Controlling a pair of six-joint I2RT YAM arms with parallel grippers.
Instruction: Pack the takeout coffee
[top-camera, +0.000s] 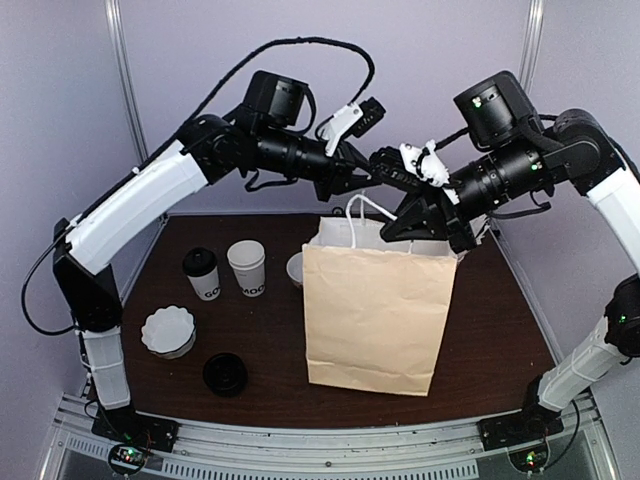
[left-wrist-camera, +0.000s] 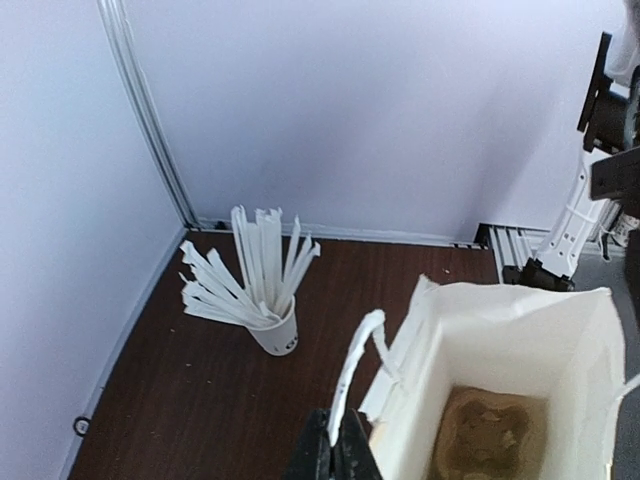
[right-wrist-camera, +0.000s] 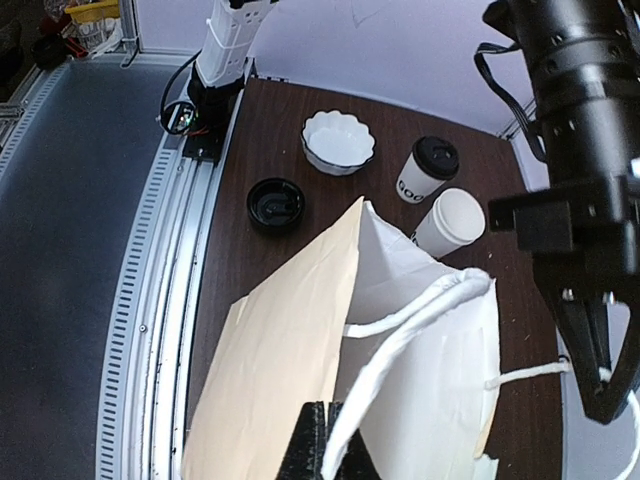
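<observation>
Top external: the handles (top-camera: 355, 214) of the bag (top-camera: 375, 310) are pinched by the closed left gripper (left-wrist-camera: 337, 448) and right gripper (right-wrist-camera: 325, 445). The takeout coffee (top-camera: 201, 273) is seen by the table's (top-camera: 500, 330) left edge. The bag could be toppled by uneven pulling.

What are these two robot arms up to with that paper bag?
The left tool is shut on one white handle of the brown paper bag. The right tool is shut on the other handle, so together they hold the bag's mouth open. The takeout coffee, black lid on, stands untouched on the table, not yet in the bag.
</observation>
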